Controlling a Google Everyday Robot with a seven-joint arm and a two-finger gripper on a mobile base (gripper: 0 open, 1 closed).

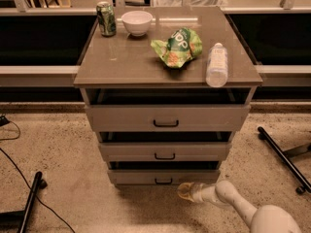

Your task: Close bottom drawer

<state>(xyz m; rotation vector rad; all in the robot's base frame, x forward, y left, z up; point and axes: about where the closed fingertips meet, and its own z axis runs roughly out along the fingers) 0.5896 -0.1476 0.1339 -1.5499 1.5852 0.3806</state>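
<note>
The bottom drawer (163,176) is the lowest of three grey-beige drawers, with a small black bar handle (163,181). Its front stands slightly out from the cabinet, with a dark gap above it. My gripper (184,190) reaches in from the lower right on a white arm (233,201). It sits low, just in front of the drawer's front, to the right of the handle and near its bottom edge. The middle drawer (165,151) and the top drawer (166,117) also stand slightly out.
On the cabinet top (121,57) are a green can (106,18), a white bowl (137,22), a green chip bag (178,46) and a plastic bottle (217,64). A black stand leg (283,158) lies on the floor at right, another black bar (30,202) and cables at left.
</note>
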